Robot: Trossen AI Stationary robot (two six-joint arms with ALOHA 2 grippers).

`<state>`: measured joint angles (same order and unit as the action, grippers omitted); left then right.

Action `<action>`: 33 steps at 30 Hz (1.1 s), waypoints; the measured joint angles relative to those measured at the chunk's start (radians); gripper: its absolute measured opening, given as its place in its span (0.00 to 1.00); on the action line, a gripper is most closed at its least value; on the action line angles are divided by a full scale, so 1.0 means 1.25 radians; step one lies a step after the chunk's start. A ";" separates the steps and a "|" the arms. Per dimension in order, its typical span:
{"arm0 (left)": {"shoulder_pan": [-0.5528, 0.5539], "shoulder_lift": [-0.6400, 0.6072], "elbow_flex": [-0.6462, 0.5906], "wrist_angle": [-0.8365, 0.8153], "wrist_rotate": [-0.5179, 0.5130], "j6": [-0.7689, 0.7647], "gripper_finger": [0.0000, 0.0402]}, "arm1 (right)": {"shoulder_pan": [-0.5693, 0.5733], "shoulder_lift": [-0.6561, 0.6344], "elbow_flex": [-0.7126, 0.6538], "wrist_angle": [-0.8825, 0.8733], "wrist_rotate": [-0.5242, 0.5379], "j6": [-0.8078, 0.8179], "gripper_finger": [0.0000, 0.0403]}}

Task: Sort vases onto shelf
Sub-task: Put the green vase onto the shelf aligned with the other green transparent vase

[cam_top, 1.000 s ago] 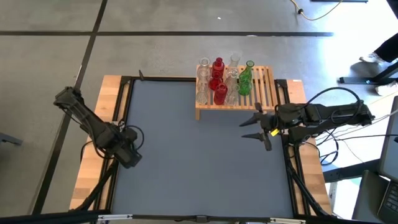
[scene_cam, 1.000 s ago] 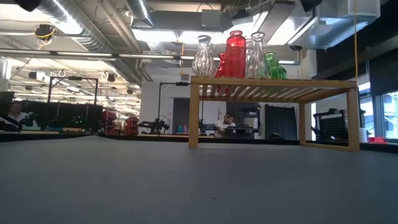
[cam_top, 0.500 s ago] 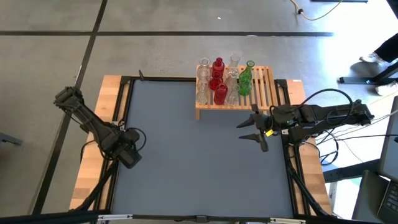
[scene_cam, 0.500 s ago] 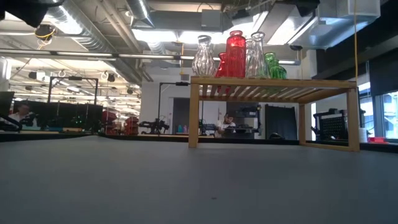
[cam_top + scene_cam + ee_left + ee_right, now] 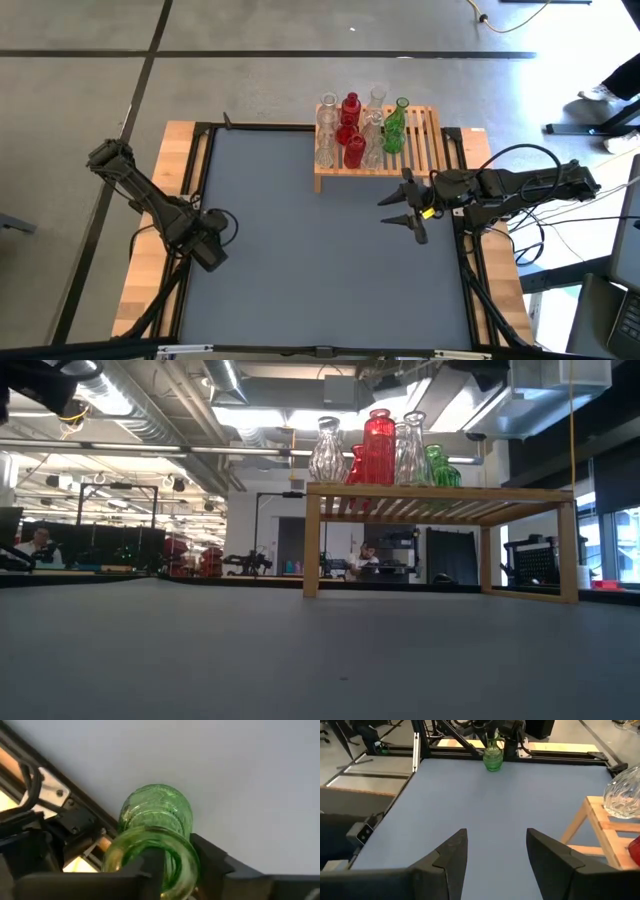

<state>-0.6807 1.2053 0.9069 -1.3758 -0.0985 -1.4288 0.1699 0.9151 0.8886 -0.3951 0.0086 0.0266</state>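
Vases (image 5: pixel 360 130) mostly sorted: red, clear and green ones stand clustered on the shelf's (image 5: pixel 428 140) left half, far right of table. One green vase (image 5: pixel 156 840) left, clenched in left gripper (image 5: pixel 212 243) at near left. Right gripper (image 5: pixel 408 212) spread, empty, near shelf.

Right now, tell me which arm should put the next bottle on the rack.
Left. Its end effector already grips a green bottle by the neck at the table's left side. The right end effector hangs open and empty beside the rack.
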 joint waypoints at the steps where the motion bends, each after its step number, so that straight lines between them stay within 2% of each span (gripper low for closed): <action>1: 0.000 0.000 0.005 0.002 -0.007 0.000 0.17 | 0.000 0.000 0.000 0.002 0.000 0.009 0.46; 3: 0.000 0.001 0.022 0.012 -0.032 0.005 0.11 | 0.001 0.000 0.000 0.001 -0.002 0.022 0.46; 7: 0.012 0.001 0.061 0.049 -0.073 0.047 0.11 | 0.052 0.000 0.000 -0.021 -0.001 0.043 0.46; 11: 0.049 0.030 0.104 0.100 -0.116 0.117 0.11 | 0.135 0.012 0.000 -0.022 0.059 0.051 0.46; 17: 0.127 0.182 0.202 0.120 -0.095 0.284 0.12 | 0.254 0.056 0.001 -0.023 0.159 0.101 0.46; 21: 0.171 0.303 0.328 0.098 -0.086 0.408 0.12 | 0.311 0.097 0.001 -0.020 0.198 0.145 0.46; 27: 0.209 0.439 0.530 0.100 -0.054 0.562 0.12 | 0.361 0.170 0.001 -0.019 0.254 0.215 0.46; 33: 0.225 0.558 0.660 0.097 -0.060 0.651 0.12 | 0.402 0.261 0.001 -0.004 0.315 0.262 0.46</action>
<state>-0.3991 1.9032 1.7317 -1.2541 -0.1733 -0.6148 0.6727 1.2414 0.8898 -0.3997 0.4029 0.3544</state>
